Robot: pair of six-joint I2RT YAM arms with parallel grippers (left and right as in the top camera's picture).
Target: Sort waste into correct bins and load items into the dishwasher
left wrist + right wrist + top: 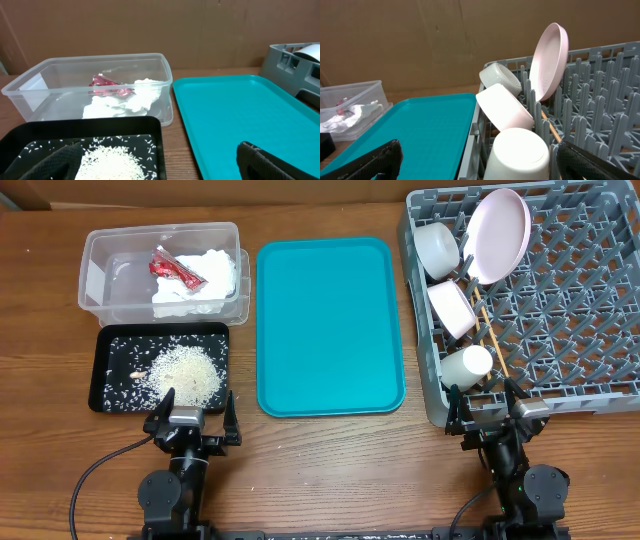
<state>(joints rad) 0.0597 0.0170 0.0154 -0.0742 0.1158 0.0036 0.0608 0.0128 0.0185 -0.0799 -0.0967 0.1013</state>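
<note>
**Waste binned and dishes racked, by the look of it**

Rice grains (185, 372) lie in a pale heap in the shallow black tray (108, 398), with stray ones scattered over its matte floor. Behind it, the clear plastic tub (95, 242) holds the shiny red wrapper (172, 268) against the crumpled white napkin (205, 280).

Across the smooth teal tray (330, 330), the grey dish rack (580, 310) carries its load along the left side. A pale pink plate (498, 235) leans upright among the pegs. A white bowl (437, 248) and a second bowl (452, 308) are tipped on edge, with a small white cup (467, 366) tilted below them. Thin wooden chopsticks (487, 330) lie on the grid beside them.

The left fingers (272, 164) hover above the near edge of the black tray. The right fingers (367, 161) sit at the near edge of the rack. Both pairs are spread wide with nothing between them.

I can see nothing loose on the wooden surface (60, 480), so what remains seems to be a last check and keeping clear. To do that well, each arm should rise straight up before it swings. The black tray looks light and shallow, so a nudge could spill grains over its low rim. The glossy dishes only lean on the pegs, so a knock to the rack could set them sliding.
</note>
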